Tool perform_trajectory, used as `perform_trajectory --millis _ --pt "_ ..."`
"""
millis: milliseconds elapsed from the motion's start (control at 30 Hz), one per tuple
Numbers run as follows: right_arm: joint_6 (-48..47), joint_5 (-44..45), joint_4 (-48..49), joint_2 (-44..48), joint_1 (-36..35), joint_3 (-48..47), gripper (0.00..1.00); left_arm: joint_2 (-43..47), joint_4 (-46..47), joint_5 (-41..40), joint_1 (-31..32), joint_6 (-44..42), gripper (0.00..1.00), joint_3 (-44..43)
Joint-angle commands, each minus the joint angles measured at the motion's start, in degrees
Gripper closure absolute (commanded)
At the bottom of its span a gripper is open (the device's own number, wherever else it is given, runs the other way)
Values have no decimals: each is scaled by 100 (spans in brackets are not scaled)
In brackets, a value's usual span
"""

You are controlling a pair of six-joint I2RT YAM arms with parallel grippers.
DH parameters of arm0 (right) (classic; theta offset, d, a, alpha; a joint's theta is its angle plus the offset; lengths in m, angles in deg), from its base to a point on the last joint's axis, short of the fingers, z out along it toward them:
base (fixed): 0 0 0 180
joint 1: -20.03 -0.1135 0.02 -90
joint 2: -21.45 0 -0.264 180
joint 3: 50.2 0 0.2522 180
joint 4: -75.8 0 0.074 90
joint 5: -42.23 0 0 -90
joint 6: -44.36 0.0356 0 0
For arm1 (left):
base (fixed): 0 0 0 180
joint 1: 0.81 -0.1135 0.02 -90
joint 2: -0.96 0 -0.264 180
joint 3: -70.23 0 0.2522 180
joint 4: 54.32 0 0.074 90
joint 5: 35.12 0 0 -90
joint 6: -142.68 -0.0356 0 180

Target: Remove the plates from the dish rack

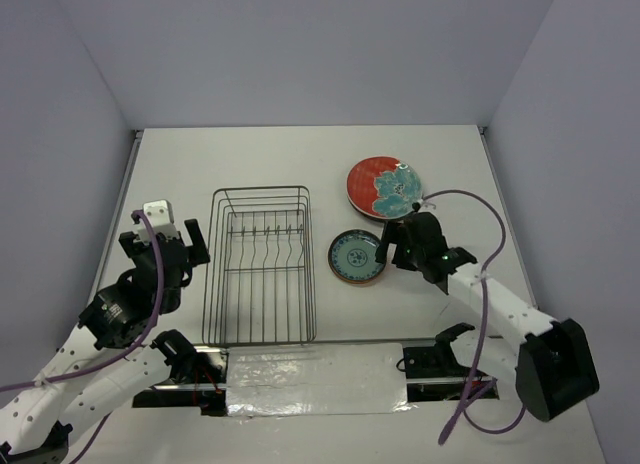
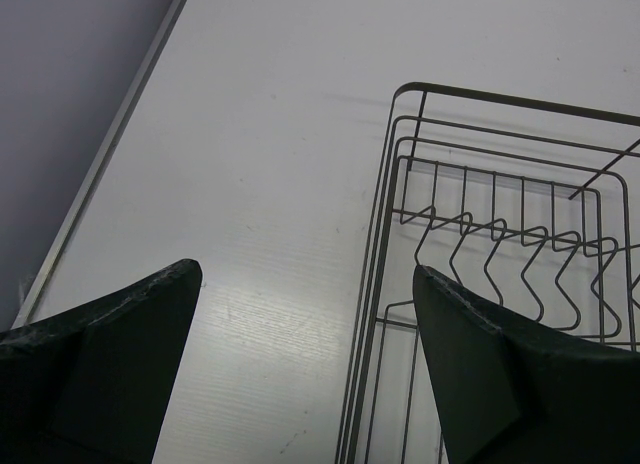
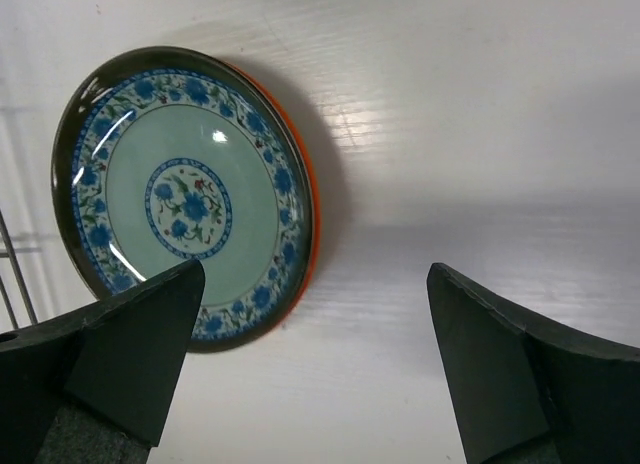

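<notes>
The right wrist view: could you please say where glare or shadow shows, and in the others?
Right wrist: highlights on the teal plate, soft shadow to its right. Left wrist: pale sheen on the table beside the dish rack. Top external: the shiny strip at the near edge glares.

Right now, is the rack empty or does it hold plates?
Empty. Only bare wires and prongs show in the rack; the red plate and teal plate lie on the table beside it.
</notes>
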Motion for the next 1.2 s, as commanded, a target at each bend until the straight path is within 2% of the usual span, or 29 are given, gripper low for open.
perform_trajectory --millis 0,67,100,167,200,400,467,567,800,1167 --pt "-149 667 -609 891 -103 -272 0 -55 149 -68 20 -45 0 -8" --pt "-404 974 -1153 1463 -121 -526 0 -142 -17 -251 11 182 0 -43" --pt "-300 1393 -1572 1778 -121 -788 0 -178 -113 -322 2 427 0 -130" --pt "-518 1301 -1646 2096 -129 -948 0 -239 -272 -385 -94 587 0 -184" --pt "-449 1527 -2047 2323 -129 -1280 0 -240 -281 -376 -164 648 0 -201" --pt "-1011 1906 -3488 2677 -147 -2995 0 199 228 336 -754 324 0 -70" --pt "-1064 2266 -3921 2686 -138 -3547 0 384 193 249 -771 254 0 -78" --pt "-1168 2706 -4406 2992 -138 -3866 0 621 44 -84 -763 227 0 -105" --pt "-1723 2373 -4161 3934 -138 -3630 0 1298 184 -218 -763 78 0 -43" --pt "-1653 2259 -4091 4031 -138 -3253 0 1404 220 -191 -754 87 0 -8"
